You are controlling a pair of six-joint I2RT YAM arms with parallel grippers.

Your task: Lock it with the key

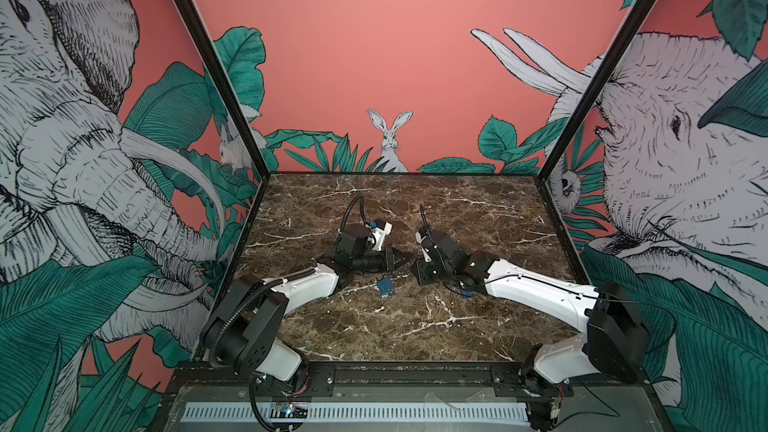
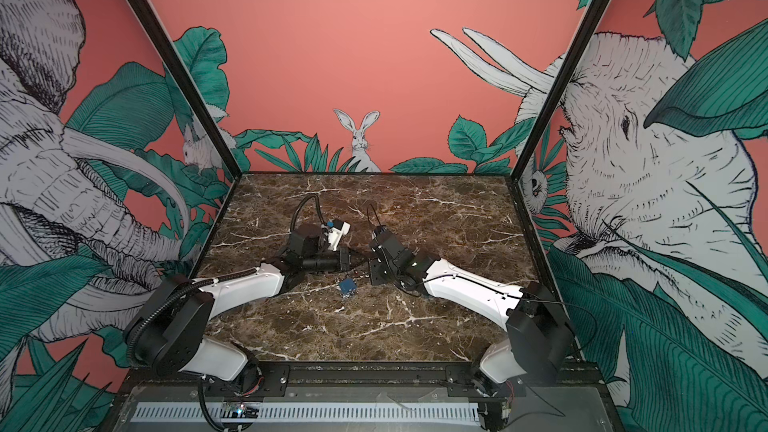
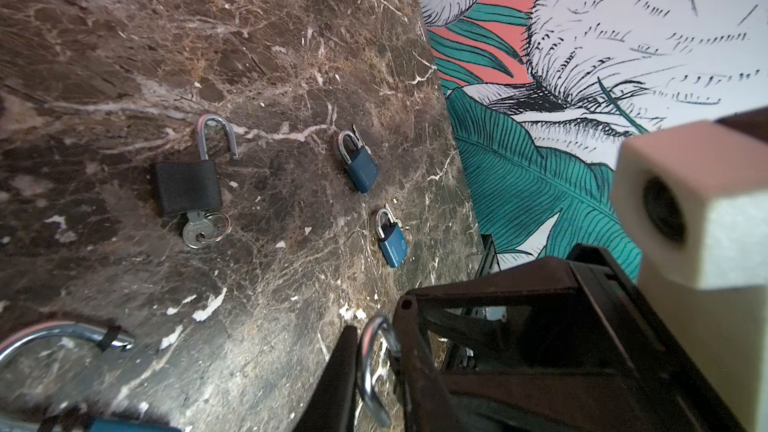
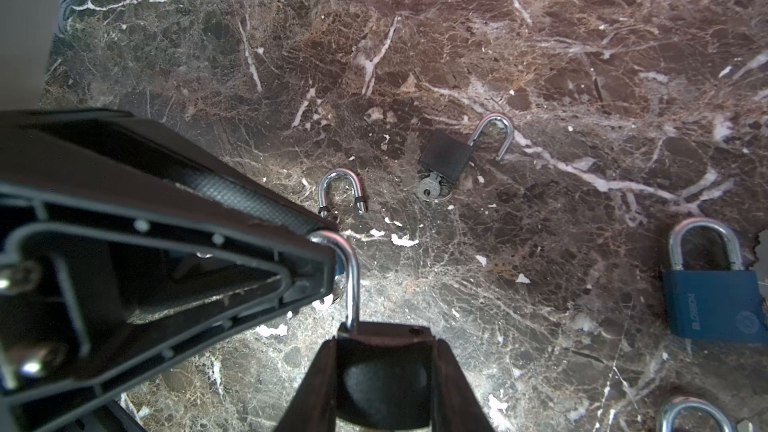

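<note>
Left claw (image 3: 376,320) is reaching in from the left, narrow, its dark fingers (image 3: 415,367) lying against either side of a silver steel shackle (image 3: 368,367). That shackle is rising out of a dark-bodied padlock (image 4: 382,367). The right claw (image 4: 384,340) is gripping the padlock body between its tips, jaws partly apart. The padlock is held clear of the surface.

In both top views the claws are meeting over the middle of the brown veined marble surface (image 1: 415,326). A blue square padlock (image 1: 385,286) is lying just in front of them. A black padlock (image 3: 189,184), shackle swung open and silver key (image 3: 198,232) sitting in its base, is resting apart on bare marble.

The black frame edge (image 1: 564,234) is lying well apart from the claws. Open marble is showing behind and in front.
</note>
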